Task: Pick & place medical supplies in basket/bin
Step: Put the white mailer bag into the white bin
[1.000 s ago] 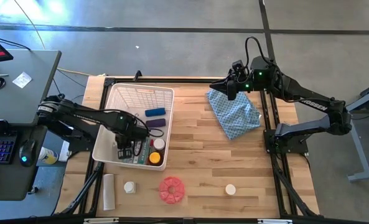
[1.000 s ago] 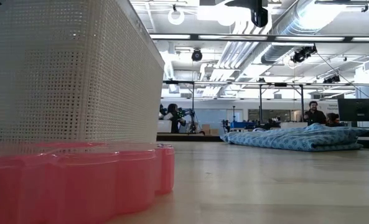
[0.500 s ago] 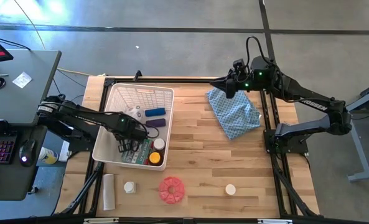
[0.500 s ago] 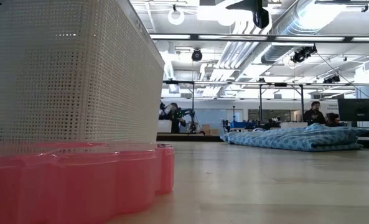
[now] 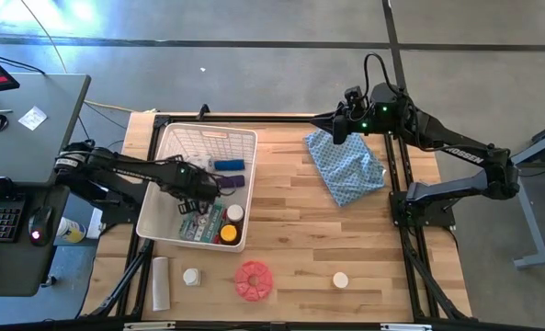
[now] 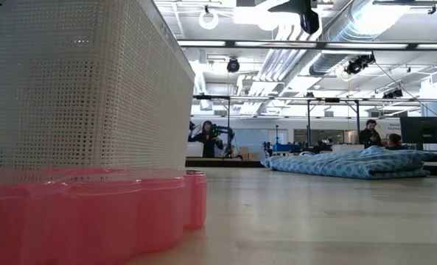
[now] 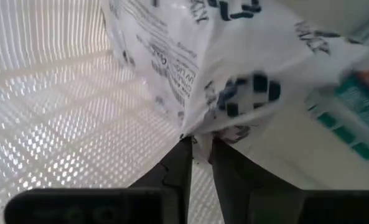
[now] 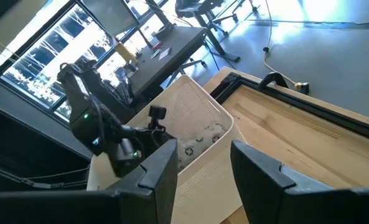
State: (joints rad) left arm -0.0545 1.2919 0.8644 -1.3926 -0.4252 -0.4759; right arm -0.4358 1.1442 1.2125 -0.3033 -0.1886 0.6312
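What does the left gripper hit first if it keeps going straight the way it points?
Probably the white printed packet: the left gripper sits inside the bin, fingertips nearly shut right at the packet's edge, seemingly pinching it. Beyond it lies the bin's lattice; depth is unclear.

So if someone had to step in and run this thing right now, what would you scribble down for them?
Left gripper: inside the white bin, fingers pinched on the edge of a white printed packet.
Right gripper: open, holding nothing, up above the table's far edge near the blue cloth.
Done: the bin already holds a blue cylinder, a purple cylinder, a green-white packet, a white-capped jar and a yellow-capped bottle.
Left: on the table are a red disc, two small white-capped jars and a white tube.
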